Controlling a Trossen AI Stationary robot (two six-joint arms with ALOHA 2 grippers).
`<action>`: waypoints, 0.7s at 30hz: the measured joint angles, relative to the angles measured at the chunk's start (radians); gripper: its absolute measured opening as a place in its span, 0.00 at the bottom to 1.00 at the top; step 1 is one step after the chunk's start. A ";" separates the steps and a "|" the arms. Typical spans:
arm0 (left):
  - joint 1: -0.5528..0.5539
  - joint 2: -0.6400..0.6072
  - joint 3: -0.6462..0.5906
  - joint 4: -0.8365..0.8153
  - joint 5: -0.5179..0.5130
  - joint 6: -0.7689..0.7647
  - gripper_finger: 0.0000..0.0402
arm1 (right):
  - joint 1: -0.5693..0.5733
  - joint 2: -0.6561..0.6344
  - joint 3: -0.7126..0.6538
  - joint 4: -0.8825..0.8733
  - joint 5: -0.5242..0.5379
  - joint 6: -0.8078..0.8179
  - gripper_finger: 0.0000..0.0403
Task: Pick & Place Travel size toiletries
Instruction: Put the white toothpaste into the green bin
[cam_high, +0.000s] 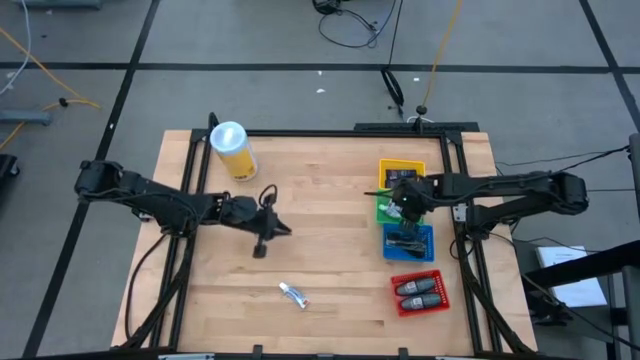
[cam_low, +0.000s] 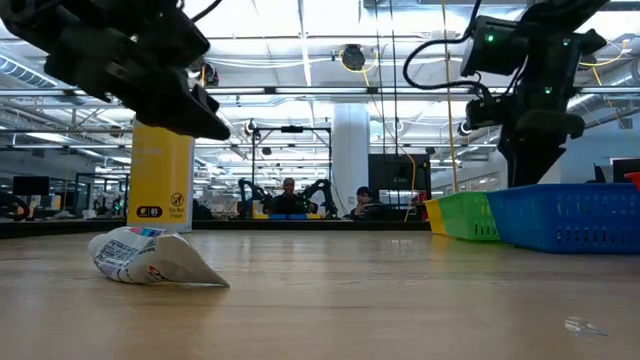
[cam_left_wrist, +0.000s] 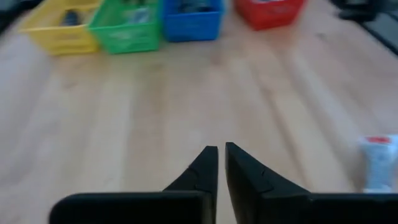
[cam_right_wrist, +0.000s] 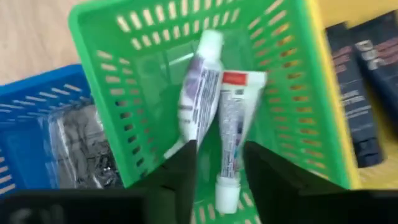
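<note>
Along the right side of the table (cam_high: 320, 200) you have four trays in a row: yellow tray (cam_high: 401, 167), green tray (cam_high: 384, 209), blue tray (cam_high: 409, 242) and red tray (cam_high: 419, 294). The right gripper (cam_high: 400, 208) hangs over the green one, and its wrist view shows two white tubes (cam_right_wrist: 214, 112) lying side by side on the green floor, seen through a clear gap between the fingers (cam_right_wrist: 180, 168); the claw is parted and holds nothing. In that same view, two dark flat packs (cam_right_wrist: 354, 81) lie in the yellow tray and a heap of silvery sachets (cam_right_wrist: 81, 146) in the blue, too tangled for you to count. From above, the red tray holds two dark grey tubes (cam_high: 418, 290).

One white tube (cam_high: 293, 294) lies alone on the bare wood near the front edge, well apart from the trays. The left gripper (cam_high: 262, 240) is near mid-table, above the wood and beside nothing, its tips drawn almost together with only a thin slit between them. One tall yellow canister (cam_high: 234, 150) stands at the back left.

The right gripper covers much of the green tray in the high view, and the low view cuts off both arms.
</note>
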 joint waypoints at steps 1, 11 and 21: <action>-0.013 0.000 0.000 0.000 0.015 0.010 0.10 | 0.000 -0.006 0.000 0.001 0.011 0.001 0.32; -0.197 0.036 0.000 0.032 0.079 -0.085 0.53 | 0.123 -0.141 -0.006 0.308 0.053 0.124 0.47; -0.363 0.293 0.000 0.231 -0.005 -0.237 0.61 | 0.427 0.085 -0.128 1.100 0.182 0.016 0.39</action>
